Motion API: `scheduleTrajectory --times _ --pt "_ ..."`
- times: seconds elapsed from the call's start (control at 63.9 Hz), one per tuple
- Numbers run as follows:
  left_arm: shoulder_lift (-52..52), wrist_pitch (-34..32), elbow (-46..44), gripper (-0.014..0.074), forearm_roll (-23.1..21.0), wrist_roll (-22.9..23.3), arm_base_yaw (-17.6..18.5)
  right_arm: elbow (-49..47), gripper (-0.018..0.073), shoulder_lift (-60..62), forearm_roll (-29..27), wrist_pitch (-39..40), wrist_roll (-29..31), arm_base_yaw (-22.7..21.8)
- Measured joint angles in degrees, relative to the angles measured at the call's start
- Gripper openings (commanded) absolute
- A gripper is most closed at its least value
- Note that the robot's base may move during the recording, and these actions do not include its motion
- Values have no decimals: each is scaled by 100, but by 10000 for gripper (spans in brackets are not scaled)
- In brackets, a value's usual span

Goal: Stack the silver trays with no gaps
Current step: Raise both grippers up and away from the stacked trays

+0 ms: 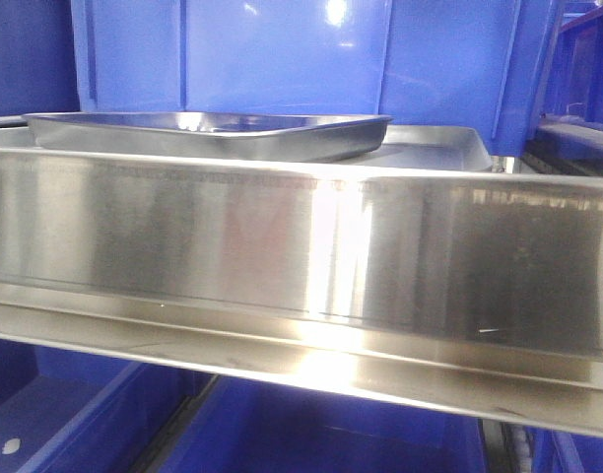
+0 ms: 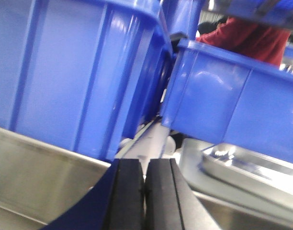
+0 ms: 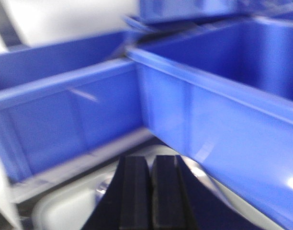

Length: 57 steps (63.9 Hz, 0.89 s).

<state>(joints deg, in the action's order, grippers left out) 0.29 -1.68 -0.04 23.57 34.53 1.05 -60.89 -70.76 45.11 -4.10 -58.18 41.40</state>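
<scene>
Left gripper (image 2: 145,196) and right gripper (image 3: 151,196): jaws closed, empty.

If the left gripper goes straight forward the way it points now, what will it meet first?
Probably the narrow gap between the two deep blue plastic bins. The left gripper, jaws shut, points there; depth is unclear, and the left bin's corner may come first.

Two silver trays, one steel rail, blue bins all around.
Behind the shelf rail (image 1: 301,256), the front view shows one silver tray (image 1: 208,133) resting on a second, wider tray (image 1: 449,148); two blue bins (image 1: 282,54) stand behind the rail, two more (image 1: 311,434) below it. Each wrist view shows two bins.
</scene>
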Motion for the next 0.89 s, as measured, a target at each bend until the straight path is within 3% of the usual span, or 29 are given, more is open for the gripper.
scheduleTrajectory --times 0.125,0.235,0.298,0.47,0.893 --pt "0 0 3 1 -859 -1881 0 0 -78 0 0 178 0 0" --pt "0 0 12 1 -1361 -3025 0 0 -78 0 0 231 0 0" --pt "0 10 12 1 -1602 -3453 0 0 -78 0 0 231 0 0" --pt "0 49 12 1 -1752 -3694 0 0 -78 0 0 231 0 0" --pt "0 49 12 1 -1788 -3735 0 0 -78 0 0 231 0 0"
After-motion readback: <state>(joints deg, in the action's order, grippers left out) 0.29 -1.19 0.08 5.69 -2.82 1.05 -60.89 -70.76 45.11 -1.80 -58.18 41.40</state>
